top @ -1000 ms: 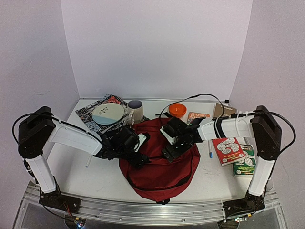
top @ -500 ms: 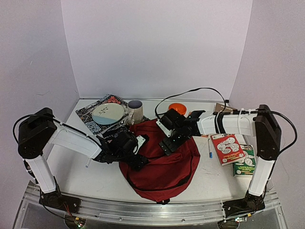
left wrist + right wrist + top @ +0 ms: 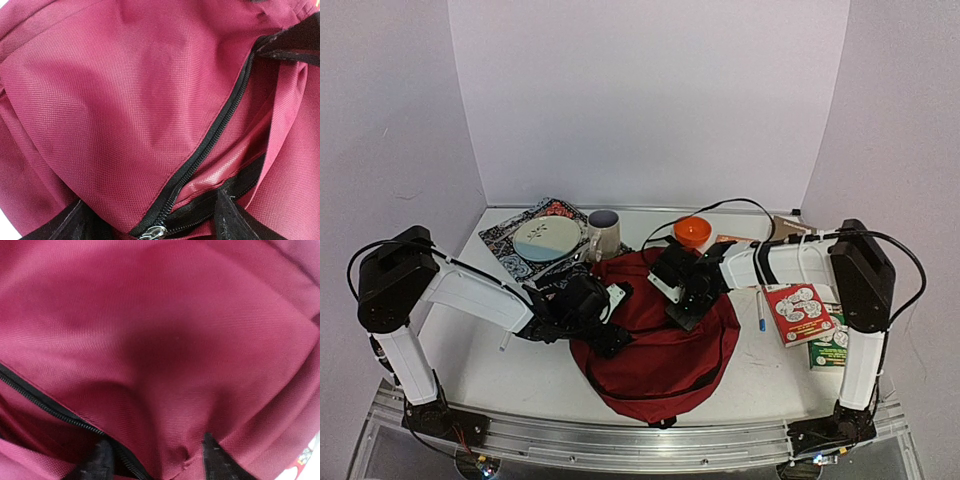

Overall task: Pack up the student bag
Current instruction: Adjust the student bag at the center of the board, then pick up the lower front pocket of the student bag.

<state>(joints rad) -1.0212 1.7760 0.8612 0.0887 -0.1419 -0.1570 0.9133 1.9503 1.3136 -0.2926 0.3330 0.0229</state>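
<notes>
Since the earlier frames we note the right arm's upright link drawn in leftward and the right gripper (image 3: 686, 303) shifted a little left over the bag's upper half; the left arm sits about where it was.

We list, by size:
- Table (image 3: 510, 375): white, bearing everything below.
- Bag (image 3: 655, 355): dark red backpack, lying flat mid-table toward the near edge, between the two arms.
- Left gripper (image 3: 603, 322): at the bag's upper left edge; its fingers (image 3: 75, 226) are spread wide, with the black zip (image 3: 220, 125) running between them and the metal pull (image 3: 153, 233) low between the tips.
- Right gripper: its fingers (image 3: 216, 459) stand apart against red fabric, a bulge of cloth between them.
- Patterned mat (image 3: 515, 250): far left, under a pale plate (image 3: 546, 238).
- Red booklet (image 3: 798, 313) and green booklet (image 3: 836, 346): right of the bag.
- Mug (image 3: 605, 233): beside the plate.
- Orange bowl (image 3: 692, 232): behind the bag.
- Pen (image 3: 761, 318): just left of the red booklet.
</notes>
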